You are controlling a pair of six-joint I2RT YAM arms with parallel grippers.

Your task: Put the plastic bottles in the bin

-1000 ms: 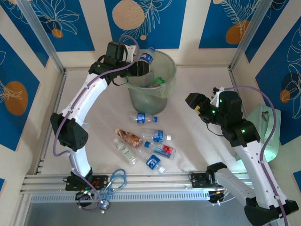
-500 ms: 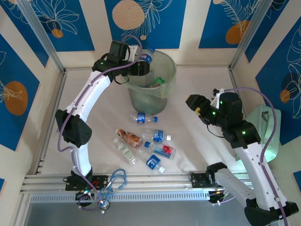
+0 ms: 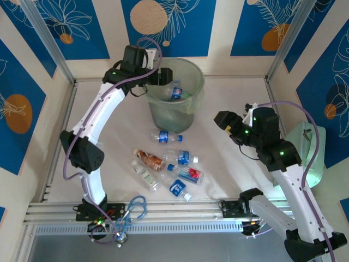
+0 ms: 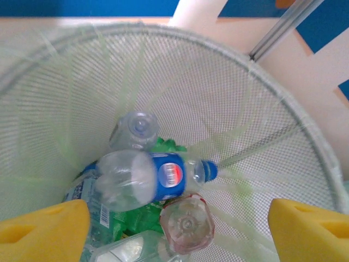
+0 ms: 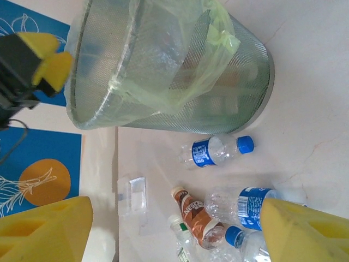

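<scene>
Pale-green mesh bin (image 3: 192, 70) stands at the far centre of the white table (image 3: 229, 174), with a thin green liner folded over its rim. The left wrist view looks straight down into it: a clear bottle with a blue label (image 4: 158, 177) is dropping crosswise onto the pile, slightly blurred. Beside it are an upturned clear bottle (image 4: 134, 130), a second clear bottle base (image 4: 186, 222) and crumpled green bottles (image 4: 122, 226).

Left gripper (image 3: 163, 76) hangs over the bin's left rim. Its yellow fingers (image 4: 43, 229) are spread wide, with nothing between them. The blue-label bottle is falling below the fingers, inside the bin and apart from them.

Right gripper (image 3: 222, 119) hovers to the right of the bin, above bare table. Its yellow fingers (image 5: 43, 229) are likewise spread and hold nothing.

Six bottles lie on the table nearer than the bin.
- A blue-capped bottle (image 3: 162, 136) lies just near of the bin's base.
- A loose cluster lies nearer still:
  - a brown-label bottle (image 3: 150, 159);
  - a blue-label bottle (image 3: 182, 157);
  - a red-label bottle (image 3: 191, 174);
  - a second blue-label bottle (image 3: 177, 187);
  - a clear bottle (image 3: 144, 173).

All six lie to the left of the right gripper and well apart from it.
</scene>
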